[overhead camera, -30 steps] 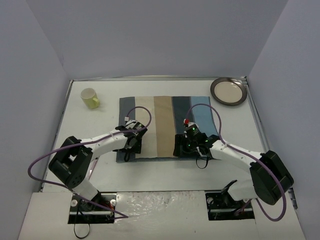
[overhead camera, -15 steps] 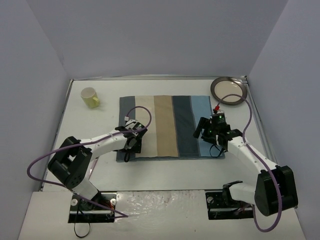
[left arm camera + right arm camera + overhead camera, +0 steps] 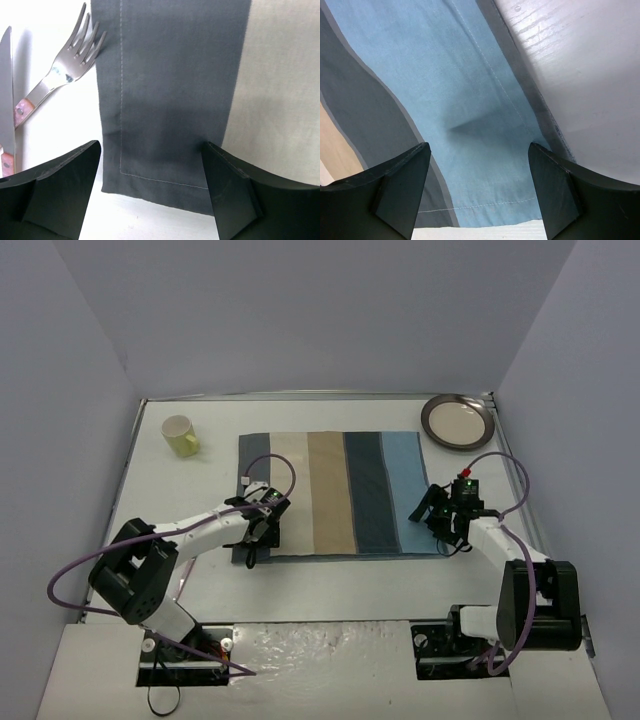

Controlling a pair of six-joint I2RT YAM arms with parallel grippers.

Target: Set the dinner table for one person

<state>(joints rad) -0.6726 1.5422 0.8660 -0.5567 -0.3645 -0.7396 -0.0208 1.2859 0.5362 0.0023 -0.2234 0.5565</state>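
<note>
Left wrist showed my left tool [image 3: 150,144] gaping empty over a corner of the placemat [image 3: 170,75], right tool [image 3: 479,145] likewise, likely to flatten it.

Parted jaws straddle the placemat's [image 3: 170,100] dark corner; a fork [image 3: 64,72] and knife [image 3: 6,95] lie beside it on the table [image 3: 57,127].
</note>
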